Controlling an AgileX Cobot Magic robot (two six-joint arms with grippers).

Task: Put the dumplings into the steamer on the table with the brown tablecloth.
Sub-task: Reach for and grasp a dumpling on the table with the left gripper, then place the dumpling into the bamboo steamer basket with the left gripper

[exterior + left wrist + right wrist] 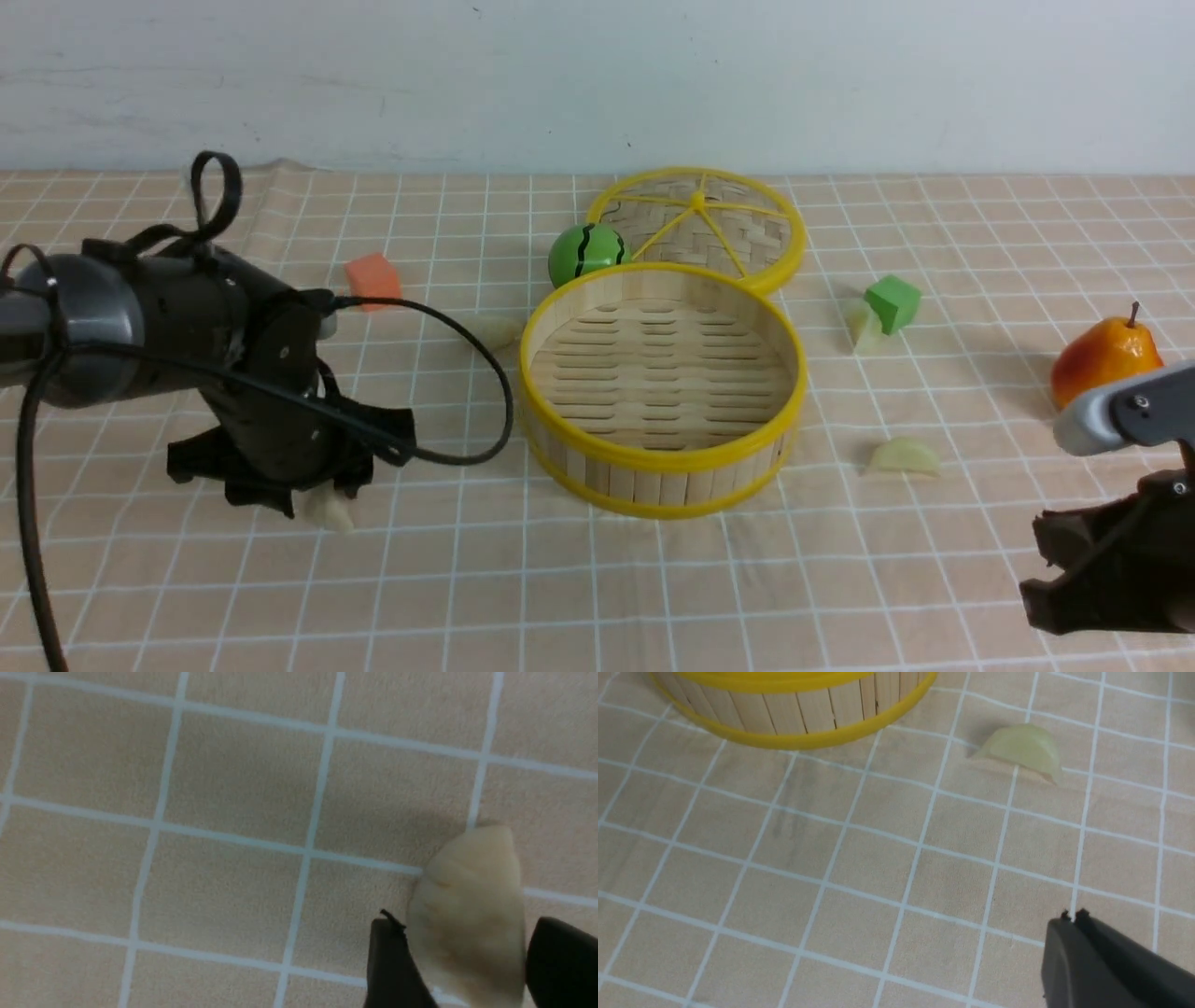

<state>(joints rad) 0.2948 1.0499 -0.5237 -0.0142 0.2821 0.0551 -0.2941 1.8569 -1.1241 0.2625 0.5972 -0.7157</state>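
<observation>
The steamer (597, 471) stands mid-table on the brown tablecloth (560, 579), with nothing in it. My left gripper (319, 495) is down at the cloth to the steamer's front left. Its black fingers (392, 961) are on both sides of a cream dumpling (467, 905), which shows below the gripper in the front view (331, 513). A second dumpling (495, 329) lies left of the steamer, a third (864, 329) against the green cube, and a fourth (904, 457) to the front right, also in the right wrist view (1024, 749). My right gripper (1071, 915) is shut and empty, above the cloth at the front right (1032, 569).
The flat woven lid (700, 224) lies behind the steamer, with a green ball (586, 254) beside it. An orange cube (372, 277) sits at the back left. A green cube (892, 301) and a pear (1106, 355) are on the right. The steamer wall shows in the right wrist view (798, 714).
</observation>
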